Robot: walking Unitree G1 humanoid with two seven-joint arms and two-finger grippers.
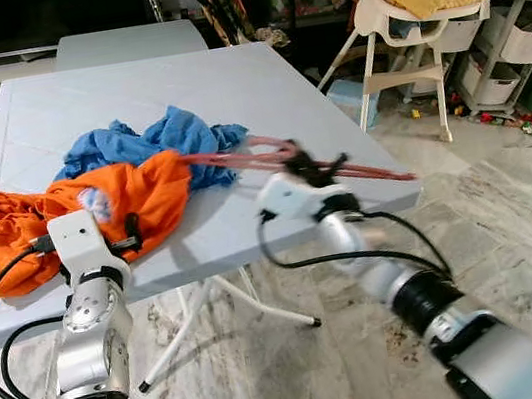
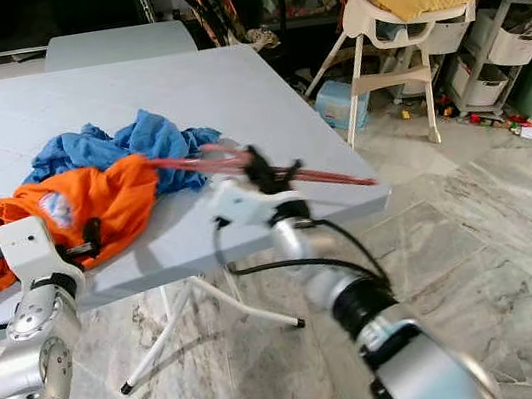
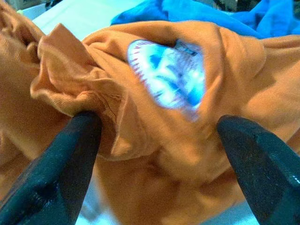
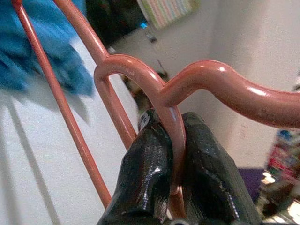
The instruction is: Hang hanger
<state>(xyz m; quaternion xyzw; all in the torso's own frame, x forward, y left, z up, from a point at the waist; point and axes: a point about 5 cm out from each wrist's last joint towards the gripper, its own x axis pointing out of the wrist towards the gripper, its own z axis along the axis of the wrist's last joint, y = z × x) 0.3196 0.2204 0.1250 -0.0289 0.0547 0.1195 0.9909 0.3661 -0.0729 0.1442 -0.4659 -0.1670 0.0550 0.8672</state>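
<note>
Hanger [image 4: 140, 89], pink and pinched at its hook by the right gripper's [image 4: 174, 140] closed fingers, reaches over the worktop [image 1: 259, 89] edge into the orange shirt [image 1: 134, 195], which the left gripper's [image 3: 159, 140] wide-open fingers straddle, apparently unclamped; threading seems underway, lifting next.

Left gripper [image 3: 157, 154] sits right over the orange shirt [image 3: 140, 136], its two black fingers [image 3: 61, 173] spread wide, one at each side of a bunched fold. The cloth is crumpled, with a blurred white-and-blue print [image 3: 166, 75] on it between the fingers. Beyond the shirt lies a blue garment [image 3: 215, 14], touching its far edge. A strip of pale table [image 3: 82, 16] shows beside that.
</note>
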